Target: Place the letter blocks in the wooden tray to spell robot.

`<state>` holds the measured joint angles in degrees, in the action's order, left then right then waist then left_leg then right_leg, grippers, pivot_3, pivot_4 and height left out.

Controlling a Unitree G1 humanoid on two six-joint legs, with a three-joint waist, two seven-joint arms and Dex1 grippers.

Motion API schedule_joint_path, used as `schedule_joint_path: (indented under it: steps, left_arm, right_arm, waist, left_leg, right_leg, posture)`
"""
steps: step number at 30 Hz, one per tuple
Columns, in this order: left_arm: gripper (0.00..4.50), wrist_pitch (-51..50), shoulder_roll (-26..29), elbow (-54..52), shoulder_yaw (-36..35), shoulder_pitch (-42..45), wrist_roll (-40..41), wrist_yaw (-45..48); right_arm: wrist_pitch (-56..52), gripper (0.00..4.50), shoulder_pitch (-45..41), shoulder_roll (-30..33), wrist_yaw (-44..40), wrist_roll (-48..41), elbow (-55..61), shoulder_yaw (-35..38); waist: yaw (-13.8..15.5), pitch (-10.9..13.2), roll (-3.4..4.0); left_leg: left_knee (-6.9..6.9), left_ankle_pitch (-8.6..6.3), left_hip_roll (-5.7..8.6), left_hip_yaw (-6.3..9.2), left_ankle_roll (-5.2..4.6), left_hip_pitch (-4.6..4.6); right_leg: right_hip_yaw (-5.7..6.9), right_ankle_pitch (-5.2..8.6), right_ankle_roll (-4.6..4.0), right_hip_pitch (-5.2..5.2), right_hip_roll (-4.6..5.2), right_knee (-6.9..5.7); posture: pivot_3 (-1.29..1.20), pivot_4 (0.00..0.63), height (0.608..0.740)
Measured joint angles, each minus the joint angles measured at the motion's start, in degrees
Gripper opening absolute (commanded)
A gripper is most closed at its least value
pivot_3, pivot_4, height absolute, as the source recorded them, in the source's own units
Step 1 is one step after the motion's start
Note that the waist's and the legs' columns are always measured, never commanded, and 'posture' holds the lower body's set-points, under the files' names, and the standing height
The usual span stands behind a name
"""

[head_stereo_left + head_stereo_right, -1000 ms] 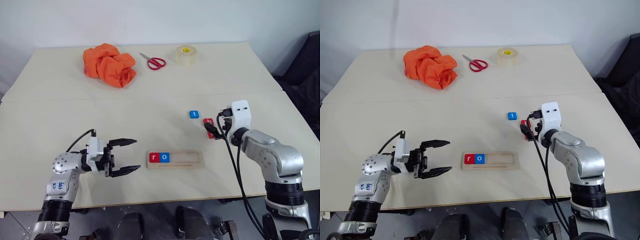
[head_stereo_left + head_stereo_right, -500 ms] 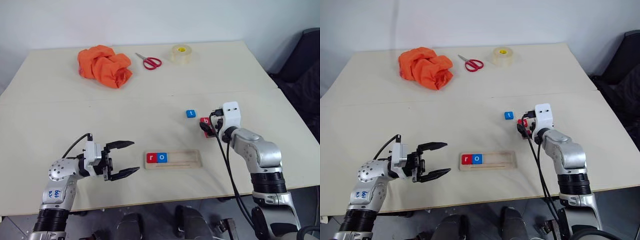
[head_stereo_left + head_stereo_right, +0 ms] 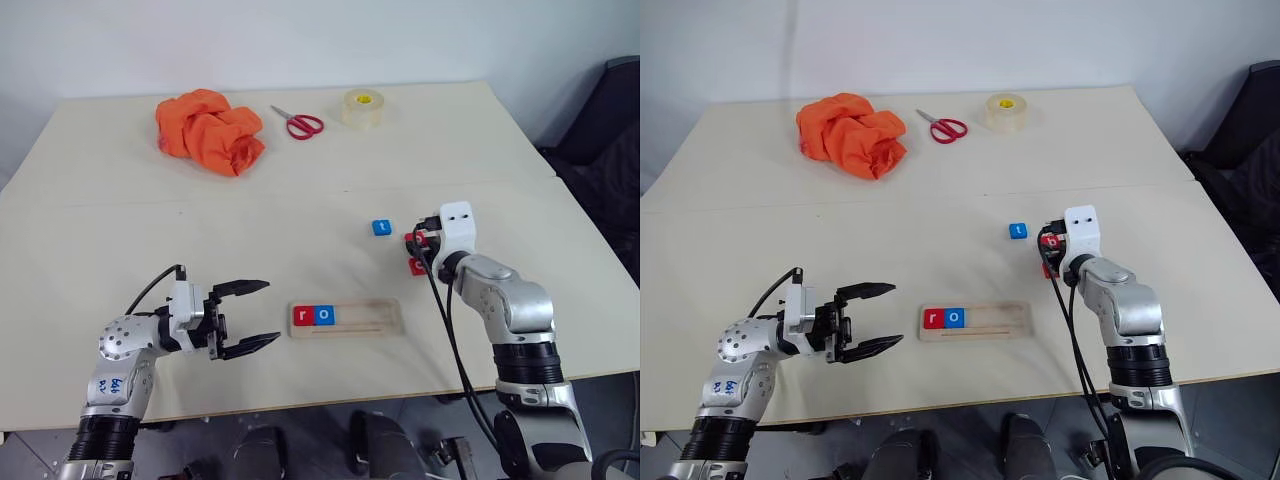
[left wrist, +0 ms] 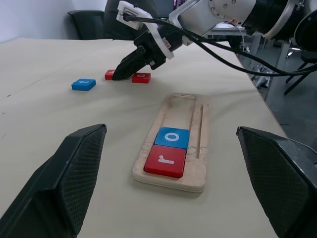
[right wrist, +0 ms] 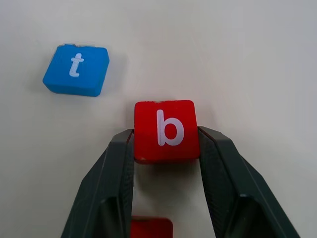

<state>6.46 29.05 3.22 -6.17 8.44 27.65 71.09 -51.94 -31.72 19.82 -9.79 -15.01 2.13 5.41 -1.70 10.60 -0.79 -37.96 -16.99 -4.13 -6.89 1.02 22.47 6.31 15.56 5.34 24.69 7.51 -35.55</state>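
letter blocks were partly placed: the wooden tray [image 3: 347, 317] lay on the table [image 3: 150, 230] in front of the robot, and its left end already carried a red "r" block [image 3: 304, 316] with a blue "o" block [image 3: 325, 315] touching it on the right. that made the first two letters of the word. the other three slots of the tray were bare wood, so "b", a second "o" and "t" were still to go in, by my reading a little under half the job done.

the three remaining tiles sat in a loose group beyond and to the right of the tray, well apart from it. the blue "t" block [image 5: 76, 69] lay flat by itself, near the others. the red "b" block [image 5: 166, 131] was between the two black fingers of the right gripper [image 5: 166, 148], which had closed onto its opposite sides; the tile looked tipped and seemed to be just off the table. another red block [image 4: 141, 77] lay just beside the gripped one, and its letter looked like an "o".

the left gripper [image 3: 245, 315] hung just left of the tray with its fingers spread wide, holding and touching nothing.
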Motion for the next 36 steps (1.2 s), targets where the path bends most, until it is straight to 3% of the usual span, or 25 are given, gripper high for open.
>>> schedule_joint_path:
  steps: [12, 23, 32, 36]
  left_arm:
    - [4.5, 0.3, 0.3, 4.9, 1.2, 4.0, -0.1, 3.2]
    - [4.5, 0.6, 0.2, 8.3, 1.8, 6.9, -0.1, 5.5]
    - [4.5, 0.6, 0.2, 8.3, 2.3, 7.0, -0.1, 6.0]
    - [4.5, 0.6, -0.1, 8.6, 2.3, 7.0, -0.1, 6.0]
  right_arm:
    - [-14.6, 1.46, 21.9, 1.7, 0.1, -5.7, 34.5, 9.1]
    - [-22.1, 1.46, 27.9, -2.5, 1.8, -7.1, 42.5, 11.1]
    - [-22.8, 4.48, 29.0, -3.2, 2.3, -7.0, 42.9, 11.9]
    - [-21.2, 4.48, 29.8, 2.9, -2.0, -7.9, 43.5, 12.3]
  waist:
    - [0.1, 0.0, -0.01]
    - [0.1, 0.0, -0.01]
    - [0.1, 0.0, -0.01]
    - [0.1, 0.0, -0.01]
  left_leg:
    - [0.03, -0.14, 0.02, 0.05, -0.11, 0.14]
    - [0.03, -0.16, -0.01, 0.06, -0.09, 0.11]
    - [0.03, -0.17, 0.01, 0.06, -0.1, 0.11]
    - [0.03, -0.19, 0.03, 0.07, -0.13, 0.11]
  right_leg:
    - [0.05, -0.01, 0.03, 0.0, -0.01, 0.23]
    - [0.05, 0.0, 0.0, -0.01, -0.04, 0.23]
    - [0.04, 0.0, 0.0, -0.01, -0.03, 0.23]
    - [0.03, 0.0, 0.01, -0.03, -0.02, 0.27]
  posture:
    - [0.0, 0.15, 0.74]
    - [0.0, 0.15, 0.74]
    - [0.0, 0.15, 0.74]
    - [0.0, 0.15, 0.74]
